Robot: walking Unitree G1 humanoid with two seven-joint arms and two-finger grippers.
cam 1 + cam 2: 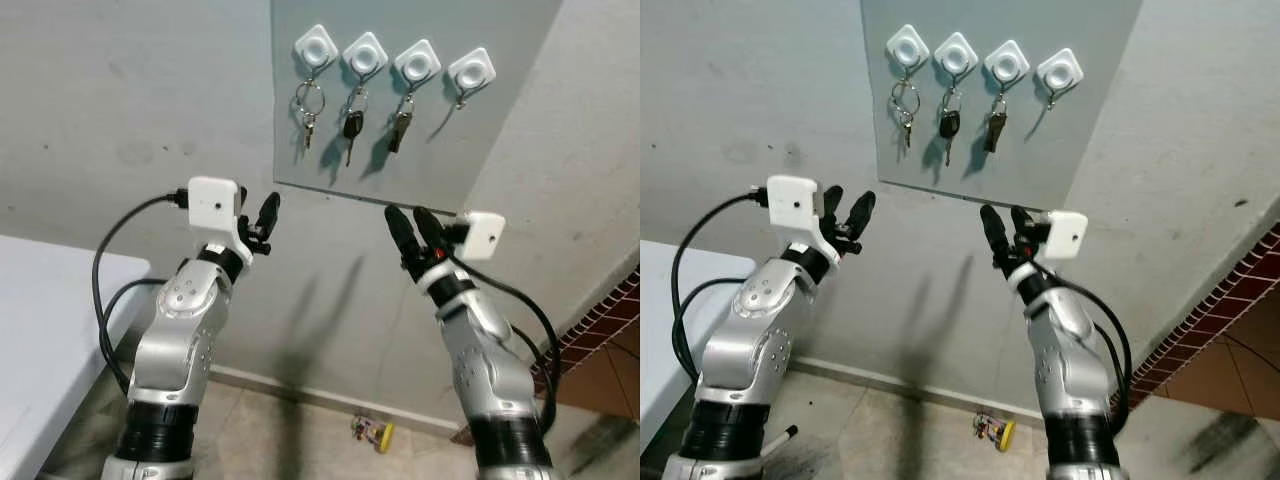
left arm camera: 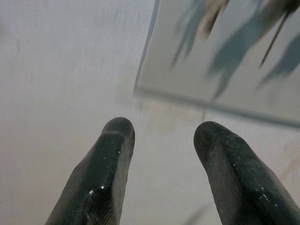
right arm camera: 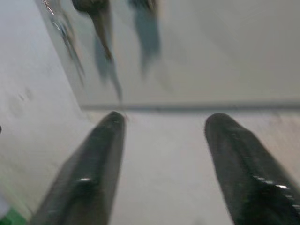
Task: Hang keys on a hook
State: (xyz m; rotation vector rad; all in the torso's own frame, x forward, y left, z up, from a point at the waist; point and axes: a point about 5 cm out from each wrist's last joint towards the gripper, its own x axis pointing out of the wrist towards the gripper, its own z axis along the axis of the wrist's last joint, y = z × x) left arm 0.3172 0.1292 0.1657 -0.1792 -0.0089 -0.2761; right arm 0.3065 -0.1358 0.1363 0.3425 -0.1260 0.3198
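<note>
Both arms raised toward the wall, neither carrying anything; left gripper (image 1: 258,222) fingers spread apart, empty; right gripper (image 1: 410,228) fingers also parted, empty. Grey panel (image 1: 500,90) on the wall holds four white hooks in a row; first hook (image 1: 316,46) has a key ring (image 1: 308,103), second hook (image 1: 364,54) a black-headed key (image 1: 352,128), third hook (image 1: 417,64) a dark key (image 1: 399,128); fourth hook (image 1: 471,70) is bare; all three hang straight down, long axis vertical. A small object with a yellow wheel (image 1: 374,432) lies on the floor at the wall base, below and between the arms, slightly nearer the right arm; likely a toy or gadget, though too small to be sure. Key relation: free hook is up and right of the right gripper, so the right arm is the nearer one for it. Wall is plain grey plaster; white table (image 1: 40,330) at left; brick edge (image 1: 600,320) at right; floor tiled.
</note>
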